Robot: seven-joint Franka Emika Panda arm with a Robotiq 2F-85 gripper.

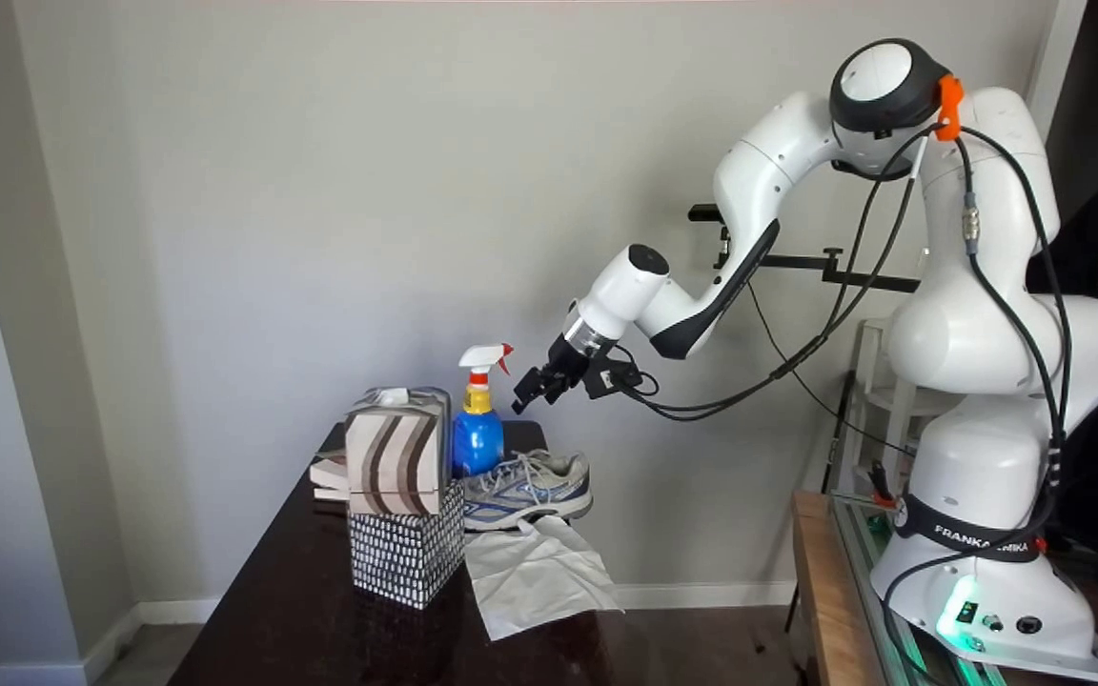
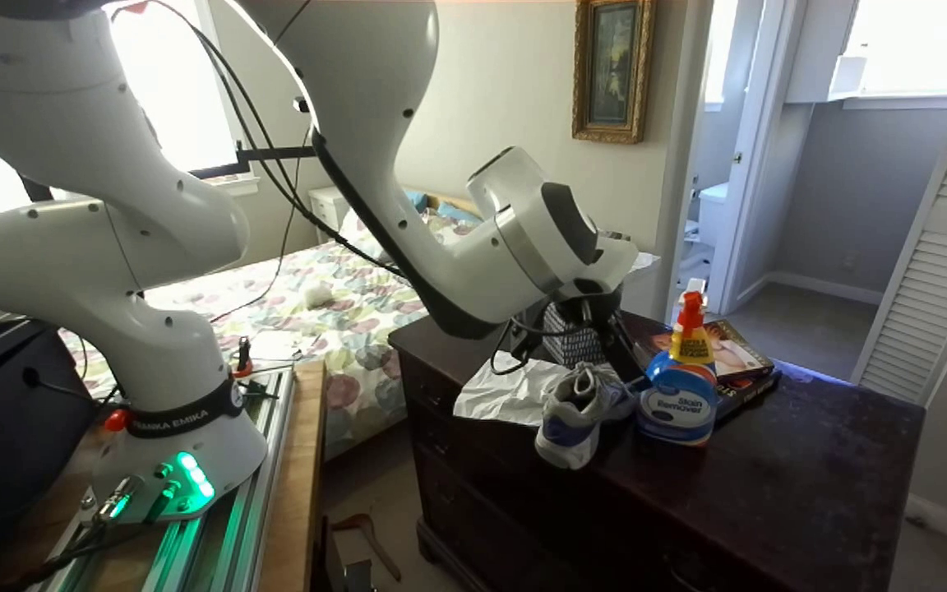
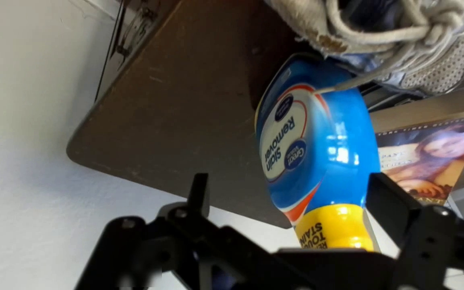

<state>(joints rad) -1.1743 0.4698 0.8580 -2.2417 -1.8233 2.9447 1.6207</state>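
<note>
1. Nearest the wrist camera, the black fingers point(image 3: 198, 193) of my tool point(image 3: 290, 196) stood wide apart, clamped on nothing.
2. Beyond them the blue stain remover bottle point(image 3: 324, 149) stood upright on the dresser point(image 3: 167, 125); an exterior view showed its white trigger sprayer point(image 1: 484, 356) beside the tool, with a gap between.
3. From the wrist, the bottle appeared off-centre, toward the finger seen next to the paperback point(image 3: 437, 157), so I judged that a small shift that way, evening both gaps, came first.
4. Its yellow collar point(image 3: 334, 227) looked a narrower, easier hold than the broad, glossy body; I judged that a slow advance with fingers spread would avoid tipping it.
5. Just beside it sat a worn sneaker point(image 3: 397, 44), one lace point(image 3: 353, 83) trailing across the label in my view; I could not tell whether it touched, and judged that low fingers risked snagging it.
6. Near the bottle, too, was a patterned box point(image 1: 406, 553) topped by a striped pouch point(image 1: 396, 462).
</note>
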